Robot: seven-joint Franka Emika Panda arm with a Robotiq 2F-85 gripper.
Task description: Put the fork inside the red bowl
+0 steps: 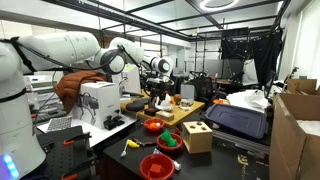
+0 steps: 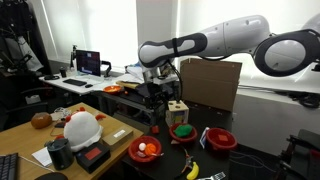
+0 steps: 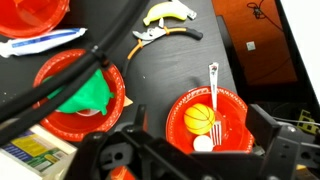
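Note:
In the wrist view a white fork (image 3: 213, 92) lies in a red bowl (image 3: 238, 108), tines down inside and handle leaning over the far rim. The bowl also holds an orange ball (image 3: 200, 118) and a small white ball (image 3: 203, 144). My gripper (image 3: 190, 152) is open and empty, its black fingers spread above the bowl's near side. In both exterior views the gripper (image 1: 160, 76) (image 2: 160, 88) hangs well above the dark table. The same bowl (image 2: 147, 150) shows near the table's back edge in the first exterior view.
A second red bowl (image 3: 60, 95) holds a green object (image 3: 90, 95); a third red bowl (image 3: 30, 15) lies at top left. A banana (image 3: 168, 12) and pliers (image 3: 160, 34) lie beyond. A wooden block box (image 2: 177, 110) and a cardboard box (image 2: 210, 82) stand nearby.

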